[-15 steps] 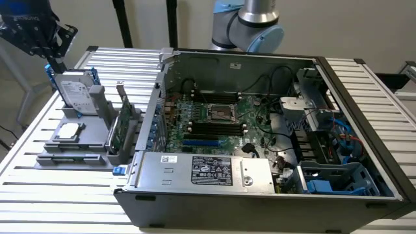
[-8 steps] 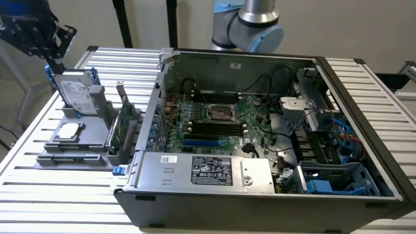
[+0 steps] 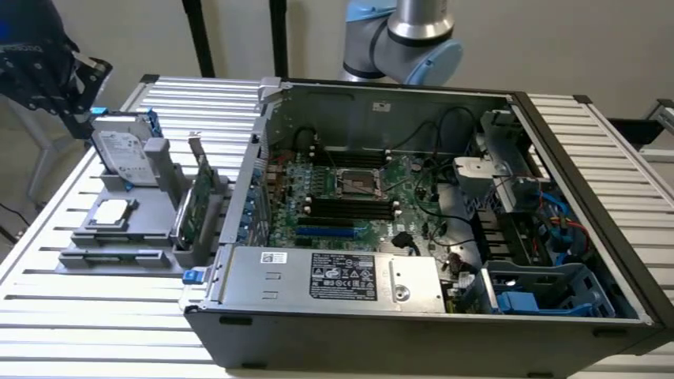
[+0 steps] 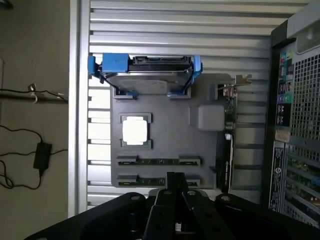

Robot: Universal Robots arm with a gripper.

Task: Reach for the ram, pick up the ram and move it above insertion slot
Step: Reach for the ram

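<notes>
Two ram sticks lie flat in the grooves of a grey holder block [image 4: 170, 132]: one ram [image 4: 159, 161] and a second [image 4: 148, 180] beside it. My gripper [image 4: 175, 180] hovers high above that end of the block, its dark fingers drawn together with nothing between them. In the exterior view the ram [image 3: 114, 255] rests at the block's near end, and my dark wrist body [image 3: 37, 67] hangs at the upper left. The black insertion slots [image 3: 353, 207] sit on the motherboard inside the open computer case [image 3: 421, 324].
The block also carries a hard drive in a blue bracket [image 4: 145, 67], a CPU [image 4: 135, 131] and an upright green expansion card [image 3: 195, 207] next to the case wall. A slatted metal table [image 3: 95, 316] lies under everything. Cables lie on the floor [image 4: 30, 150].
</notes>
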